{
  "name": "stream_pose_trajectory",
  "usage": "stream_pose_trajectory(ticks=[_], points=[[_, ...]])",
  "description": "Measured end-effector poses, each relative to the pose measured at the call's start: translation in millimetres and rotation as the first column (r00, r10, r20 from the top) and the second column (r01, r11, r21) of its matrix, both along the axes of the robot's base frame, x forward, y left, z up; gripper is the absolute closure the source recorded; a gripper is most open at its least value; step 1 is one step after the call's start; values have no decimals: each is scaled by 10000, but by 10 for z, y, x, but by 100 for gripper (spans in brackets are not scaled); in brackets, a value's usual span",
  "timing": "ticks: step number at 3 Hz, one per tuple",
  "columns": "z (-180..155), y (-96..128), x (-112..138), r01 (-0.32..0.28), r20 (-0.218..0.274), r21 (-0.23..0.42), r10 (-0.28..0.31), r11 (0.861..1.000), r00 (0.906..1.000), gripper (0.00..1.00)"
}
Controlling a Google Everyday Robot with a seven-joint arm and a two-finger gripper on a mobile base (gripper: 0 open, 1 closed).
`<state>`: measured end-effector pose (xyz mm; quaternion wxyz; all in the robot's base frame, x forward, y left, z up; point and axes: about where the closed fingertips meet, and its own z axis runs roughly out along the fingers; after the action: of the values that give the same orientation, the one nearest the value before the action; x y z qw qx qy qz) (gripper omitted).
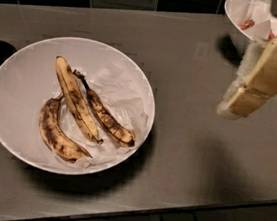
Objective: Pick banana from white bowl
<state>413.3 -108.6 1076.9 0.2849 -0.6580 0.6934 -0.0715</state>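
The white bowl (12,78) sits on the grey worktop (193,159) toward nine o'clock of the view, lined with crumpled white paper (123,88). In it lies the banana (77,100), long and nearly straight, running from eleven o'clock down to five. A short curved banana (55,133) is at its seven o'clock and a darker, thinner one (106,119) at its three o'clock. The pincer (244,92), a blurred tan shape, hangs over the worktop at two o'clock, well apart from the white bowl and seemingly holding nothing; whether it is released or clenched I cannot tell. A smaller white bowl (238,16) stands behind it.
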Motion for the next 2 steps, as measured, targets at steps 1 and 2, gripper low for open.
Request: stream_pose_trajectory(ticks=[1, 2], points=[[39, 323, -83, -685, -198, 596, 698, 9959, 9974, 0], [60, 325, -98, -684, -147, 588, 694, 9959, 9975, 0]])
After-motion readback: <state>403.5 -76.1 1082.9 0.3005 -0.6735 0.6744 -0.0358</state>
